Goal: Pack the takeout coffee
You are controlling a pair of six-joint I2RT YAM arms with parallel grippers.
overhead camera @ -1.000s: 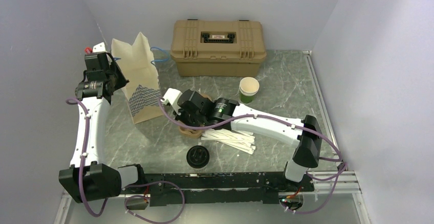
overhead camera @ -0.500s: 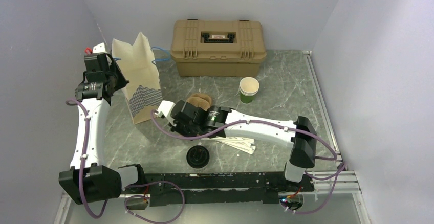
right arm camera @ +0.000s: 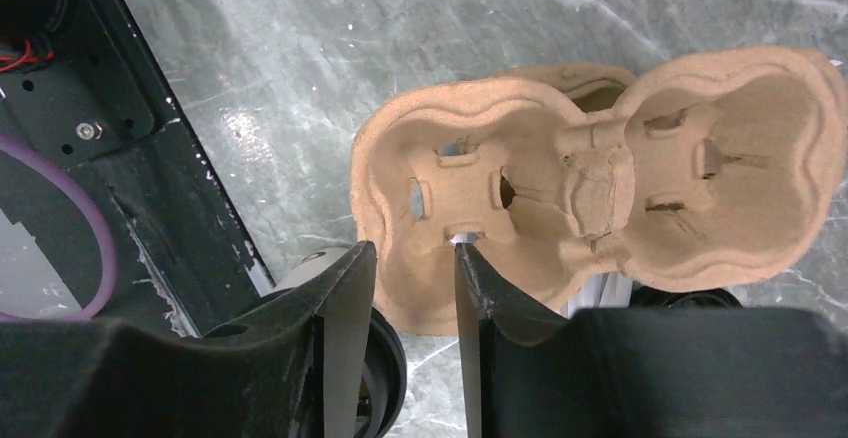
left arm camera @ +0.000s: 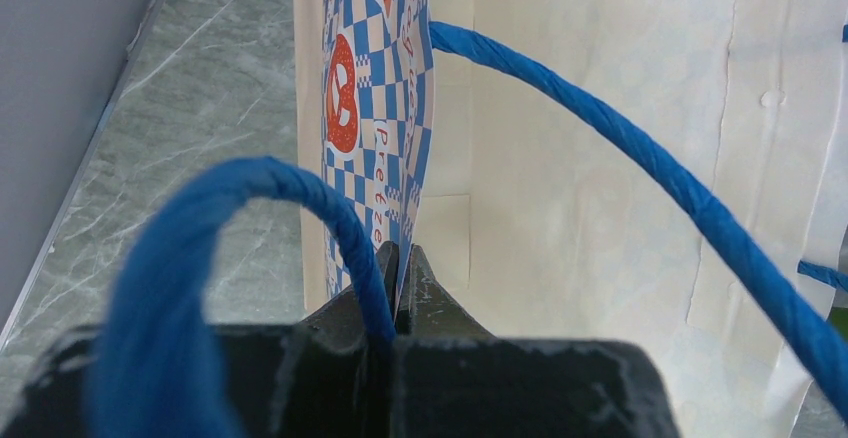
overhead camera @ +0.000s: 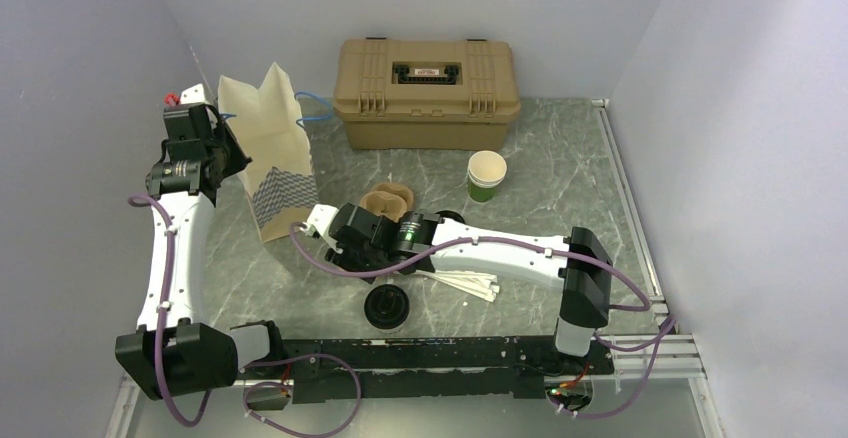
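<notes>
The tan cup with the black lid shows in no view. My left gripper (overhead camera: 228, 153) is shut on the top edge of the cream paper bag (overhead camera: 272, 158), which stands open at the far left. The left wrist view shows the jaws (left arm camera: 400, 258) pinching the bag's edge (left arm camera: 560, 208) beside a blue handle (left arm camera: 250, 198). My right gripper (overhead camera: 362, 226) is at the table's middle. Its fingers (right arm camera: 413, 250) straddle the rim of a brown pulp cup carrier (right arm camera: 600, 168), one finger in a cup hole, and are opening to let it go. The carrier (overhead camera: 390, 199) is empty.
A loose black lid (overhead camera: 386, 306) lies near the front, under my right fingers (right arm camera: 388, 368). White flat sticks (overhead camera: 460, 280) lie beside it. A green paper cup (overhead camera: 486, 175) stands right of centre. A tan toolbox (overhead camera: 426, 91) sits at the back.
My right gripper has moved a little nearer and lower, taking the cup carrier with it. The left arm and the bag have not moved.
</notes>
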